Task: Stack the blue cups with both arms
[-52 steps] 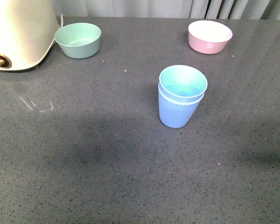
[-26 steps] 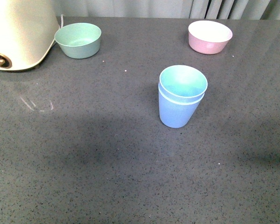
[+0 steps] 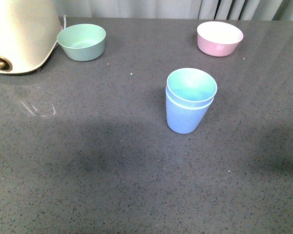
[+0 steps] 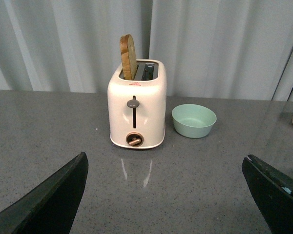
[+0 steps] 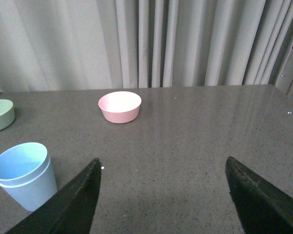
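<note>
from the front, the two blue cups [image 3: 190,100] stand nested one inside the other, upright, a little right of the middle of the dark grey speckled desk [image 3: 112,170]. the inner cup's rim sits just above the outer one's, and its inside is a paler turquoise. a mint-green bowl [image 3: 81,42] sits toward the far left, just beside a cream toaster [image 3: 19,34] that is cut off at the corner. a pink bowl [image 3: 219,38] sits at the far right, well apart from the cups. neither arm shows here, only soft shadows on the desk.

in the left wrist view, the left tool [image 4: 166,195] is spread wide, its two black fingers [image 4: 49,200] at either side of the picture with nothing between them. beyond it stands the toaster [image 4: 136,109] with a slice of bread [image 4: 128,57] sticking up from one slot (the other slot looks bare), and the mint-green bowl [image 4: 194,120] just beside it. grey curtains hang behind.

in the right wrist view, the right tool [image 5: 161,195] is likewise spread wide and holds nothing. the stacked cups [image 5: 24,175] stand off to one side of it, not touching it, and the pink bowl [image 5: 119,107] sits farther back by the curtains.
</note>
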`<state>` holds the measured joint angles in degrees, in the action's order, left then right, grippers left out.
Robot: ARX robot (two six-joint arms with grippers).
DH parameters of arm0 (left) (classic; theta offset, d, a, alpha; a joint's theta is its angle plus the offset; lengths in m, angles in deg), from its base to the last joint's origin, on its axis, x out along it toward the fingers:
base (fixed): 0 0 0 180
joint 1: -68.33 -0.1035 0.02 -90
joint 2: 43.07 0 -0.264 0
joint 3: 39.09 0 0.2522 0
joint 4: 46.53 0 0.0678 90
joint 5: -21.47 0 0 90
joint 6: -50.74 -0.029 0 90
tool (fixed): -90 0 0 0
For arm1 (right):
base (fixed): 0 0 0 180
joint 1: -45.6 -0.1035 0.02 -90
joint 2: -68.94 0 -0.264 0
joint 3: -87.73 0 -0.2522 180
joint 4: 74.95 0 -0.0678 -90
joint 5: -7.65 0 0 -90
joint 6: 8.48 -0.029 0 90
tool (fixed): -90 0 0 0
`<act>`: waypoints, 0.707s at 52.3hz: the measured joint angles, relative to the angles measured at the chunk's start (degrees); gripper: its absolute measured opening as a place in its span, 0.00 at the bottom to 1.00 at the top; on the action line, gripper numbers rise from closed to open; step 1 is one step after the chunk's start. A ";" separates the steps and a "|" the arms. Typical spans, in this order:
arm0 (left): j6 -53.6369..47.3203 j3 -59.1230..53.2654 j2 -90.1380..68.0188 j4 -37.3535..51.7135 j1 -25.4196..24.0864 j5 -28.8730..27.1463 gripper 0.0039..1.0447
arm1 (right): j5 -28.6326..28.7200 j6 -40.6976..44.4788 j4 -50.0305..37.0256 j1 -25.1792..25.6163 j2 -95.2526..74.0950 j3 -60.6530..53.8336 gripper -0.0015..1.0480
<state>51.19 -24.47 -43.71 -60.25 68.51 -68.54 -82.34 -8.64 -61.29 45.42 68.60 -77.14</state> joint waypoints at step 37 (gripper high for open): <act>0.02 0.00 0.00 0.00 0.00 0.00 0.92 | 0.00 0.00 0.00 0.00 0.00 0.00 0.91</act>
<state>51.21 -24.47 -43.71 -60.25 68.51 -68.54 -82.34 -8.64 -61.29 45.42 68.60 -77.14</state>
